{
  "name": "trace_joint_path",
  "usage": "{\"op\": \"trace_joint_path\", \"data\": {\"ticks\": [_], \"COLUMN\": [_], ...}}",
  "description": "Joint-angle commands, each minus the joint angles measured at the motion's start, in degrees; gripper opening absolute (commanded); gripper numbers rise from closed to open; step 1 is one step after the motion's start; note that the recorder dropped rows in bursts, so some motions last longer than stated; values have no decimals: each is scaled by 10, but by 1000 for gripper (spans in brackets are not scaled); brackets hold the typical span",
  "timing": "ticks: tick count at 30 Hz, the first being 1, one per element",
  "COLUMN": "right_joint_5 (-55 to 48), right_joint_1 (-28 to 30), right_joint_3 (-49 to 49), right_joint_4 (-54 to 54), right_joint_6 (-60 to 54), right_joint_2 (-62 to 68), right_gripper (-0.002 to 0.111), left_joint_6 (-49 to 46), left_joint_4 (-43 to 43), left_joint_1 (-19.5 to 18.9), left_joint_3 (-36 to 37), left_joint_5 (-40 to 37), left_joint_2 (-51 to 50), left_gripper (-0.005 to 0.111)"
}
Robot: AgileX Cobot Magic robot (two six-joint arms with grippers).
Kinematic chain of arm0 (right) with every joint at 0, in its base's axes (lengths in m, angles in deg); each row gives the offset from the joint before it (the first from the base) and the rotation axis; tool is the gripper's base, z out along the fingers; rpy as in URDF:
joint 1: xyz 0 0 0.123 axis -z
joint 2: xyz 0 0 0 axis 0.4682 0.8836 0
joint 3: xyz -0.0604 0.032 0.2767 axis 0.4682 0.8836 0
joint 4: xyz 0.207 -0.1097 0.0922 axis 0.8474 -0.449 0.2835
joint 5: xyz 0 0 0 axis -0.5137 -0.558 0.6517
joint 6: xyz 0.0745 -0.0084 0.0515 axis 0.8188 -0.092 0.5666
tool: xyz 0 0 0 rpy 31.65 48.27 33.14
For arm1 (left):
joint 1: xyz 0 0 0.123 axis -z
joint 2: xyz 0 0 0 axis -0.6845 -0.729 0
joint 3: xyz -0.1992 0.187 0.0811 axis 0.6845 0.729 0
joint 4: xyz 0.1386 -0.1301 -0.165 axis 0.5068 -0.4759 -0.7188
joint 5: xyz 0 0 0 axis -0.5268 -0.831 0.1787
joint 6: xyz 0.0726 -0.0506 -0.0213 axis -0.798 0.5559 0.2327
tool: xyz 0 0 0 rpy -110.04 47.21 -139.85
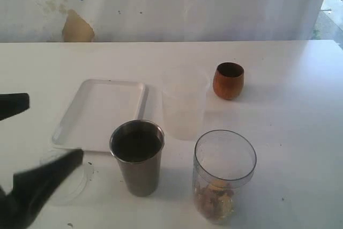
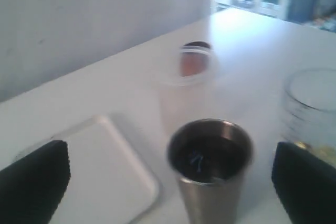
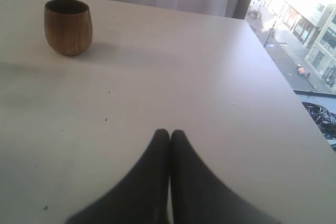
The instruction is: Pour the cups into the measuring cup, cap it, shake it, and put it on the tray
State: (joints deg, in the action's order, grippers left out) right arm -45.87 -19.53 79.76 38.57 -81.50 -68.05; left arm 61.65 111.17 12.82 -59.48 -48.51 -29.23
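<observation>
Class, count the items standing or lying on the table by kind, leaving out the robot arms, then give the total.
Cups: 3 (steel tumbler, wooden cup, frosted plastic cup)
Measuring cup: 1
Tray: 1
Clear lid: 1
Total: 6

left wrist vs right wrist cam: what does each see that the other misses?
Left wrist only: the open left gripper facing the steel tumbler, plus the tray, the frosted plastic cup and the measuring cup.
Right wrist only: the shut right gripper, holding nothing.
Both: the wooden cup, partly hidden behind the frosted cup in the left wrist view, and the white table.
</observation>
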Motion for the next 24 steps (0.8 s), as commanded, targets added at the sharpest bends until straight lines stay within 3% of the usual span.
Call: {"op": "trace_joint_path", "data": {"ticks": [1, 2, 3, 4, 6, 7, 10, 12, 17, 24], "right_joint_5": [0, 0, 0, 0, 0, 0, 0, 0, 0, 0], "right_joint_1": [2, 2, 2, 2, 1, 1, 1, 1, 1, 1], "right_joint_3": [1, 1, 1, 1, 1, 1, 1, 1, 1, 1], "right_joint_4": [-2, -2, -2, -2, -2, -2, -2, -2, -2, -2], "right_joint_6": [0, 0, 0, 0, 0, 0, 0, 0, 0, 0], "right_joint_2": [-3, -3, -3, -3, -3, -3, -3, -3, -3, -3], "right_gripper": [0, 0, 0, 0, 0, 0, 0, 0, 0, 0], "left_joint_6": [-478, -688, -805, -1017, -1227, -1249, -1156, -1144, -1100, -1049], "left_joint_4": [-335, -560, -696, -950, -1165, -1196, -1136, -1136, -1112, -1108], "left_joint_1": [0, 0, 0, 0, 0, 0, 2, 2, 2, 0], "left_joint_3": [-9, 2, 13, 45, 90, 105, 158, 173, 173, 173], "left_joint_5": [109, 160, 215, 322, 384, 397, 466, 480, 507, 633], "left_joint_2": [55, 72, 76, 80, 64, 56, 23, 13, -51, -226], "left_gripper": [105, 105, 105, 105, 105, 105, 105, 105, 105, 105]}}
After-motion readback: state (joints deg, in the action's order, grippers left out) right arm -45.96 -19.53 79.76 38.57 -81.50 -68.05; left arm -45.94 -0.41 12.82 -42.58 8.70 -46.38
